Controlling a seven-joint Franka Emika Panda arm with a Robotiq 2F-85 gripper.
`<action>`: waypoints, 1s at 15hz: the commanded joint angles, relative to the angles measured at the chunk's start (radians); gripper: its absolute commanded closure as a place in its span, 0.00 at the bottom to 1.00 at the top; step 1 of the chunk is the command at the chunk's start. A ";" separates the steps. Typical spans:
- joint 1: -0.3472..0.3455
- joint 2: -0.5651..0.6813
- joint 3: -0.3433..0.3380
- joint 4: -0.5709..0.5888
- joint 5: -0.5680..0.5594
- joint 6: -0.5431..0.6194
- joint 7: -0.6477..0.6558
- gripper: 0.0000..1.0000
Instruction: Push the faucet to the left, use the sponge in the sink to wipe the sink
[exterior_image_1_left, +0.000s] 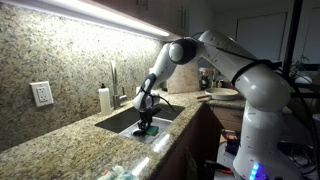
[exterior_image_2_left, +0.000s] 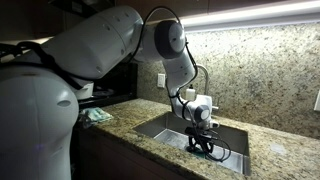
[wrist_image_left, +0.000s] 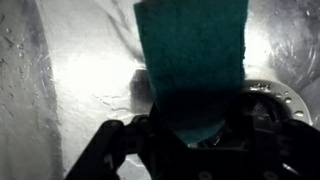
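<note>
The claw (wrist_image_left: 192, 128) straddles one end of the sponge (wrist_image_left: 190, 50), its jaws set close on either side; whether they already pinch it I cannot tell. The sponge sits down in the sink (wrist_image_left: 60, 90), next to the drain (wrist_image_left: 272, 95). The faucet (exterior_image_1_left: 113, 78) stands behind, and which way its spout is turned is unclear. Wiping looks yet to begin.

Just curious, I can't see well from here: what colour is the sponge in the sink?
Teal, a blue-green; the sponge shows best in the wrist view.
</note>
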 joint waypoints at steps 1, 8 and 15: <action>-0.013 0.008 0.012 0.005 -0.020 0.012 0.009 0.65; -0.033 0.020 0.055 0.022 0.001 0.003 -0.009 0.95; -0.077 0.004 0.142 0.026 0.030 0.021 -0.070 0.92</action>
